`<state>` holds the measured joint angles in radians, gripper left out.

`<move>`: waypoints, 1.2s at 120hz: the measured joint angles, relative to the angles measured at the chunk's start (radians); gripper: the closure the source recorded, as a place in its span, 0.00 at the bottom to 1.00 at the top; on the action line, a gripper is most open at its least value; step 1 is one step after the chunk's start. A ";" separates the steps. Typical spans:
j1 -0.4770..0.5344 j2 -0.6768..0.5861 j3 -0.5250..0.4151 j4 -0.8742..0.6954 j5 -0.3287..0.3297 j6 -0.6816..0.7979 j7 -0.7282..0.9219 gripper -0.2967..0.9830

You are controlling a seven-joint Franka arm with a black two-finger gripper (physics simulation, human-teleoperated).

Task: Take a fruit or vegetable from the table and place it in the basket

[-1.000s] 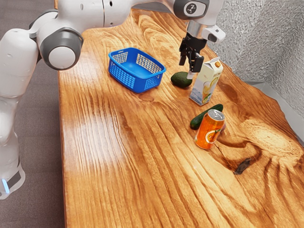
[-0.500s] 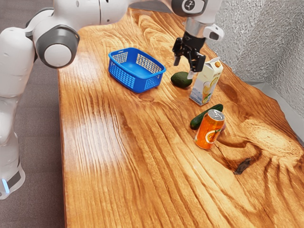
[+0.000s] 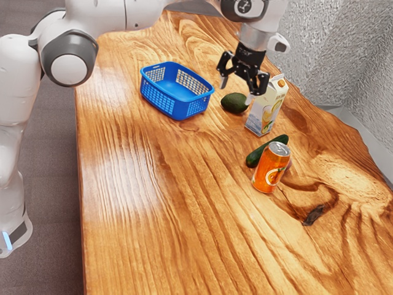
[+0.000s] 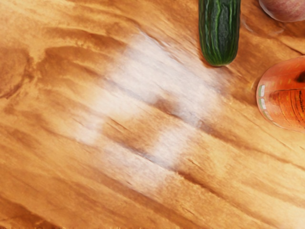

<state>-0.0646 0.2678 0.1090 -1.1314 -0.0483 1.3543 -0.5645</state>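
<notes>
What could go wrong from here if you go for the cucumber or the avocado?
The open jaws hang close to the juice carton in the exterior view, so a low sideways swing might tip it. The orange can stands right by the cucumber and could get knocked during a grasp. The rounded avocado may roll or slip if pinched off-center.

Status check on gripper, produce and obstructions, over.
Gripper open, empty. Avocado and cucumber on table, outside basket. Orange drink can close beside cucumber, might crowd a grasp there.
</notes>
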 joint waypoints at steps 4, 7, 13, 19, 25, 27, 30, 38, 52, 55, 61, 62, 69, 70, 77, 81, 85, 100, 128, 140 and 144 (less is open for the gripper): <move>-0.002 0.003 -0.003 0.000 0.001 0.000 -0.017 0.23; -0.004 0.005 -0.005 0.000 0.001 0.001 -0.029 0.23; -0.006 0.011 -0.007 0.002 0.001 0.002 -0.052 0.23; -0.006 0.024 -0.011 0.014 0.002 0.008 -0.073 0.23; -0.006 0.064 -0.016 0.067 0.002 0.015 -0.092 0.23; -0.006 0.084 -0.017 0.093 0.001 0.017 -0.097 0.23; -0.006 0.112 -0.018 0.129 0.001 0.019 -0.104 0.23; -0.005 0.167 -0.020 0.189 0.000 0.029 -0.119 0.23; -0.003 0.242 -0.040 0.270 -0.002 0.044 -0.133 0.23; -0.003 0.250 -0.043 0.281 -0.002 0.048 -0.135 0.23; -0.003 0.262 -0.046 0.295 -0.003 0.056 -0.137 0.23; -0.003 0.263 -0.046 0.296 -0.003 0.057 -0.137 0.23; 0.000 0.268 -0.043 0.306 -0.002 0.069 -0.139 0.23; 0.000 0.268 -0.043 0.307 -0.001 0.071 -0.139 0.23; 0.002 0.282 -0.039 0.310 0.004 0.091 -0.138 0.23; 0.003 0.295 -0.038 0.311 0.010 0.105 -0.135 0.23; 0.004 0.309 -0.037 0.311 0.015 0.119 -0.132 0.23; 0.006 0.343 -0.023 0.311 0.025 0.176 -0.115 0.23; 0.020 0.348 0.006 0.310 0.036 0.234 -0.084 0.23; 0.020 0.350 0.006 0.306 0.044 0.246 -0.073 0.23; 0.020 0.357 0.007 0.303 0.048 0.251 -0.070 0.23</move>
<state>-0.0445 0.6244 0.1158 -0.8279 0.0000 1.6057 -0.6347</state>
